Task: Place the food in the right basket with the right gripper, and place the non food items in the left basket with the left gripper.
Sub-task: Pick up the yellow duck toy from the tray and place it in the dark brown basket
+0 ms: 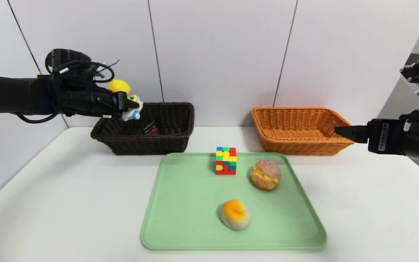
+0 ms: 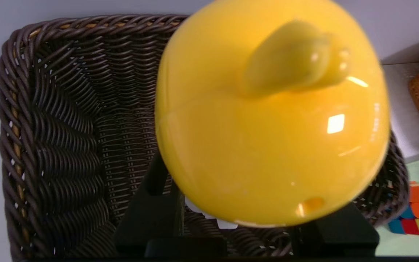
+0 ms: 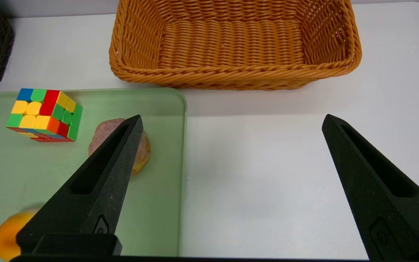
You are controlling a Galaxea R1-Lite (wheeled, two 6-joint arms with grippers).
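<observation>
At the upper left of the head view, the left gripper (image 1: 131, 105) is clenched on the duck toy (image 1: 126, 98), holding it above the dark brown basket (image 1: 169, 138). The right gripper (image 1: 342, 131) hangs released at right beside the orange basket (image 1: 296, 145). Cube (image 1: 226, 160) and both buns (image 1: 265, 174) (image 1: 235, 214) sit on the green tray (image 1: 180, 218).
</observation>
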